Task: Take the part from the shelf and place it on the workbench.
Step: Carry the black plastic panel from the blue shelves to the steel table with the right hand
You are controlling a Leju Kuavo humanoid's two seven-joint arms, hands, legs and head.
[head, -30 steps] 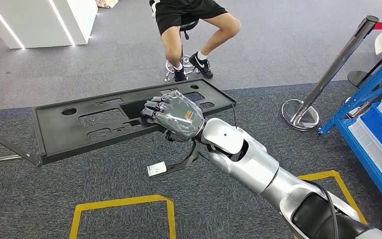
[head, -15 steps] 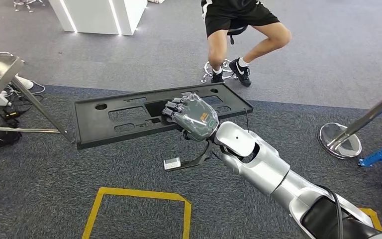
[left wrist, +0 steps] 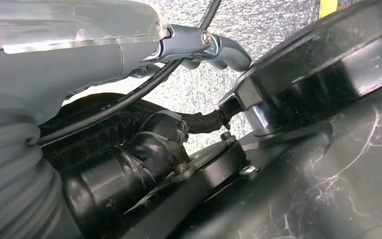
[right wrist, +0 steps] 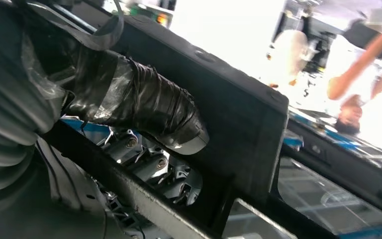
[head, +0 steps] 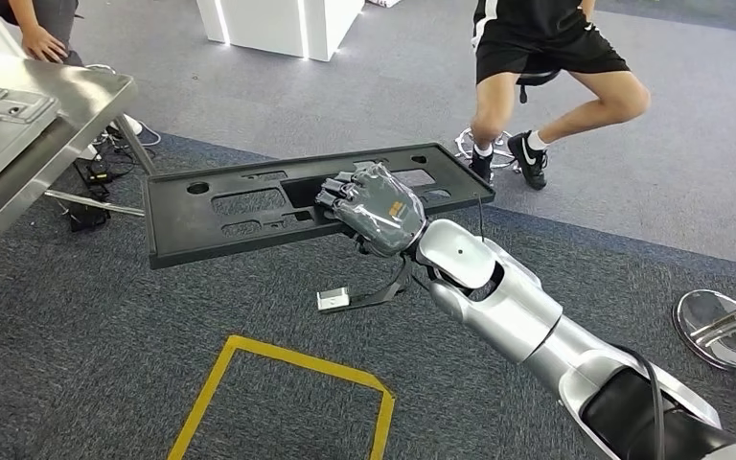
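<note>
While your right hand (head: 372, 209) grips the long black panel (head: 230, 213) by its near edge, fingers curled through a cutout, the panel hangs above the carpet, just beside the metal workbench (head: 53, 144). Your left hand is open.

The head view is evenly lit and sharp; the right wrist view's background is blown out and blurred by glare.

No text, label or number can be read anywhere. A small orange sticker sits on the right hand (head: 374, 206); its print is too small to make out.
</note>
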